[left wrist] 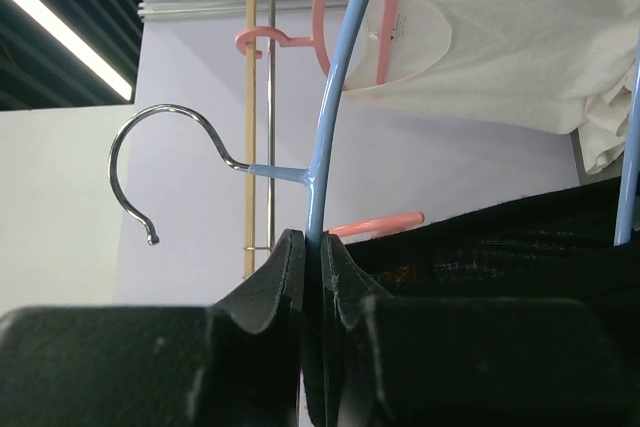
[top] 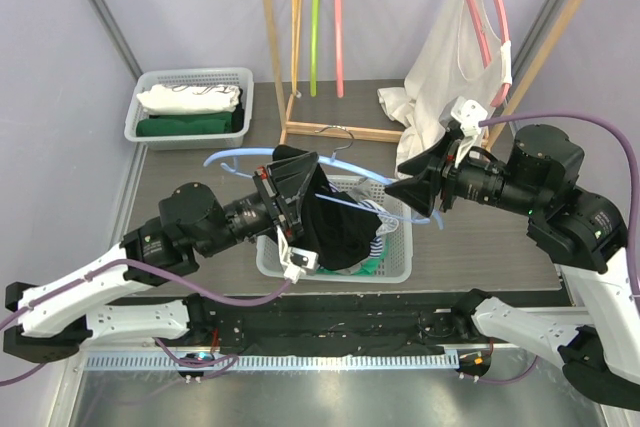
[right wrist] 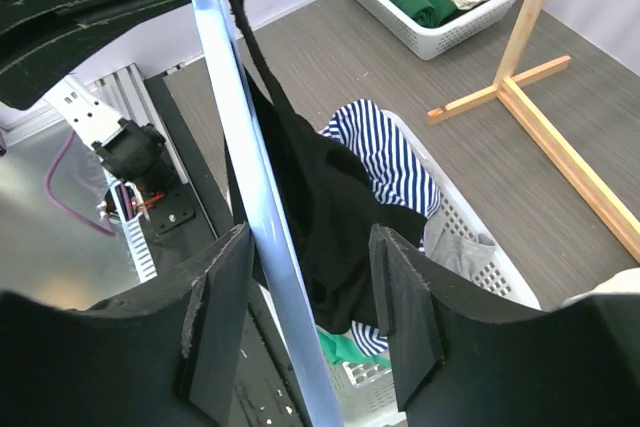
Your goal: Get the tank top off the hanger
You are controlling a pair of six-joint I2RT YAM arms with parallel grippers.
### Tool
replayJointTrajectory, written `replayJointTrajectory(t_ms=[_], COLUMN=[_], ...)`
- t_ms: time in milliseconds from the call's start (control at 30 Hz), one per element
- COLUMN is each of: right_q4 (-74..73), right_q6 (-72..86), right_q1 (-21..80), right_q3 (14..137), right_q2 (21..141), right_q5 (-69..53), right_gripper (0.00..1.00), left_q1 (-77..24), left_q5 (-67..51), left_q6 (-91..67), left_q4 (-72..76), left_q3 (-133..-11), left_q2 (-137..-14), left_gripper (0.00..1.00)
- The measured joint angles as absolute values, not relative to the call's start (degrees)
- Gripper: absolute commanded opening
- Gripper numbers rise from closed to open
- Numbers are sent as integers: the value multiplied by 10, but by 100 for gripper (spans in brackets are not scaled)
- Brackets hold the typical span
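Observation:
A black tank top hangs on a light blue hanger with a metal hook, held above the white basket. My left gripper is shut on the hanger's blue wire, with the black cloth beside it. My right gripper is open at the hanger's right end. In the right wrist view the blue bar passes between its spread fingers and the black top hangs beyond them.
The basket holds striped, green and grey clothes. A second basket with folded clothes stands at the back left. A wooden rack at the back carries coloured hangers and a white garment on a pink hanger.

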State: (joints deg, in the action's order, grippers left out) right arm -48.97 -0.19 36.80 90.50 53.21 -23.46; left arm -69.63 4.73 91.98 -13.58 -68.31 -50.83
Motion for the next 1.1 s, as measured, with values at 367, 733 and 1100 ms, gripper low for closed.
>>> replayJointTrajectory(t_ms=[367,733,1100], right_q4=[-494,-492,-504], right_q6=[-8,0,9], right_q1=[368,369,369], right_q3=[889,885,881], right_q2=[522,487,483], right_q5=[-253,-250,-253], right_gripper=[16,35,1], left_q1=[-703,-711,-710], left_q5=[84,123,142], left_q6=[894,790,783], left_q4=[-139,-175,-175], left_q3=[-701,-791,-797], left_q2=[-536,-599,-590], left_gripper=[1,0,4])
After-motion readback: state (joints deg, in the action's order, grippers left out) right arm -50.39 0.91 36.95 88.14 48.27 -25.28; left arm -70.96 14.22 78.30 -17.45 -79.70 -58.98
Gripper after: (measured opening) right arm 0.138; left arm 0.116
